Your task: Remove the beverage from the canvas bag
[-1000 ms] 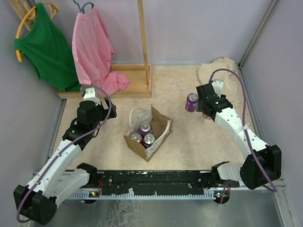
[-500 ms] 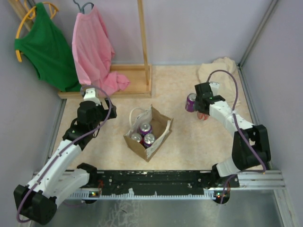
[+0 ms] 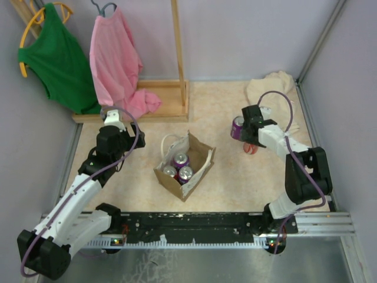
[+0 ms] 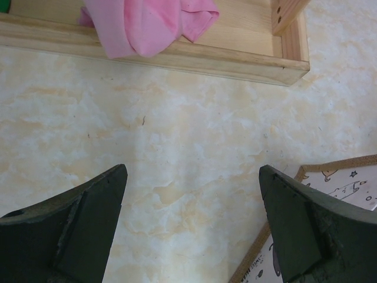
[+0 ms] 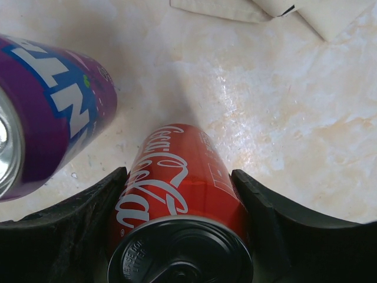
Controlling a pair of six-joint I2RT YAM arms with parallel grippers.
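Note:
The canvas bag (image 3: 200, 168) stands open mid-table with three cans (image 3: 180, 160) inside. Its corner (image 4: 353, 177) shows at the lower right of the left wrist view. My right gripper (image 3: 253, 137) is far right of the bag, shut on a red Coca-Cola can (image 3: 251, 147). In the right wrist view the red can (image 5: 177, 188) fills the gap between the fingers (image 5: 76, 224) of the right gripper (image 5: 179, 203). A purple can (image 3: 238, 127) stands just left of it, and this purple can (image 5: 53, 118) is close beside the red one. My left gripper (image 3: 112, 122) hangs open left of the bag, and the left gripper (image 4: 191, 194) is empty over bare table.
A beige cloth (image 3: 274, 88) lies at the back right corner, just behind the right gripper. A wooden rack base (image 3: 159, 100) with a pink shirt (image 3: 115, 59) and a green shirt (image 3: 56, 59) stands at the back left. Walls close in on both sides.
The right arm has folded its elbow inward and carried the red can slightly left, closer to the purple can. The left arm and the bag have not moved.

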